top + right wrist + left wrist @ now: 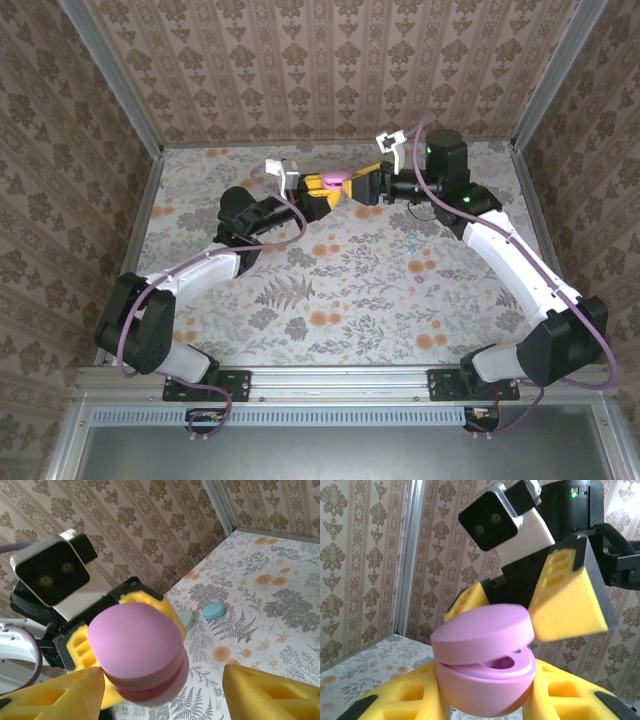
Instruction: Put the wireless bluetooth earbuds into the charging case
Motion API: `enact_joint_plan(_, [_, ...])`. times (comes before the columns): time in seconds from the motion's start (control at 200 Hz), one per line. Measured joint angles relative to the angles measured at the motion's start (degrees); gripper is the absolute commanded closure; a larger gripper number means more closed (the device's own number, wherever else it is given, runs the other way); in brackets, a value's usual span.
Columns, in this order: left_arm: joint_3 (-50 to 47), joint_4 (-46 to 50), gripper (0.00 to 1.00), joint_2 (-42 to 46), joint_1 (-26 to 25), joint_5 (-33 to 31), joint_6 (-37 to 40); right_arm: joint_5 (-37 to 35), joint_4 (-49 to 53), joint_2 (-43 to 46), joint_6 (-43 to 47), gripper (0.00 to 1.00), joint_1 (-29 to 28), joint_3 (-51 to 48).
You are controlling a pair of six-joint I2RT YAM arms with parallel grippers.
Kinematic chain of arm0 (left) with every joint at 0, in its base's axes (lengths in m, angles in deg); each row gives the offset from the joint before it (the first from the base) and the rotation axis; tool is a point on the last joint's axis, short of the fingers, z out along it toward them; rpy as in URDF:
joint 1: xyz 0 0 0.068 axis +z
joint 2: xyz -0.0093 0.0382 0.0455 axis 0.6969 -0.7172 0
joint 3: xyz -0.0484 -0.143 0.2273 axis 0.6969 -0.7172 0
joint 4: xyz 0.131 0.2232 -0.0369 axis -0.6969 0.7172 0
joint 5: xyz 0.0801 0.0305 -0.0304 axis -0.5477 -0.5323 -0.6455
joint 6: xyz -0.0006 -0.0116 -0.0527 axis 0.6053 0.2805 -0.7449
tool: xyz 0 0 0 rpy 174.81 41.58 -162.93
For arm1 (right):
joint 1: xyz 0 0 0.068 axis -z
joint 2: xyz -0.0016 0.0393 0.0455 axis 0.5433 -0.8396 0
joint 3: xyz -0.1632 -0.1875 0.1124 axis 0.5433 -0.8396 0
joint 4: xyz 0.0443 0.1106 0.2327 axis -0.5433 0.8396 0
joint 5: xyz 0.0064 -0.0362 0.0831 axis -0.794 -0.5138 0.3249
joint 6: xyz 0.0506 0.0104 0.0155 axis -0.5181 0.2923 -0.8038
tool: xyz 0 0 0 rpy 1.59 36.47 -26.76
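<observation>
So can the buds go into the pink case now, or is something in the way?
The lid is in the way: it's open only a crack over the case's holes. The buds lie on the table. The right gripper, open, straddles the lid.

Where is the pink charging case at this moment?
In the top view the pink charging case is held off the table at its far middle, clamped in the left gripper, with the open right gripper facing it from the right.

The pink oval plastic charging case (335, 179) is sitting in the left gripper (332, 192) at the table's (350, 300) twelve o'clock; the right gripper (356, 186) is standing at its three o'clock.
</observation>
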Motion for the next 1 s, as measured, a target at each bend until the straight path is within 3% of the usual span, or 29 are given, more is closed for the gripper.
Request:
enact_joint_plan(0.285, [0.09, -0.09, 0.69, 0.00, -0.31, 2.43, 2.08, -4.74, 2.01, -2.62, -3.50, 0.35, 0.02, 4.63])
enact_joint_plan(0.515, [-0.04, 0.15, 0.69, 0.20, -0.22, 0.59, 5.27, -3.61, 3.61, -2.40, -7.52, 0.32, 0.33, 7.19])
enact_joint_plan(0.62, [-0.90, 0.28, 0.69, 0.92, 0.11, -0.92, 6.38, -3.72, 3.96, 0.76, -8.90, 0.37, 1.97, 6.45])
enact_joint_plan(0.735, [-1.66, 0.59, 0.69, 1.99, 0.76, -2.01, 7.06, -8.37, 7.15, 7.96, -9.66, 0.41, 6.82, 3.63])
enact_joint_plan(0.835, [-2.36, 1.09, 0.69, 3.30, 1.33, -2.64, 7.80, -14.14, 12.41, 12.66, -11.32, 0.50, 14.84, -0.81])
enact_joint_plan(0.89, [-2.69, 1.44, 0.69, 4.00, 1.40, -2.84, 8.09, -16.22, 14.88, 13.03, -12.96, 0.55, 19.78, -4.33])
enact_joint_plan(1.0, [-3.17, 1.81, 0.69, 4.98, 1.40, -2.93, 8.17, -19.52, 20.06, 9.16, -14.60, 0.55, 26.84, -13.62])
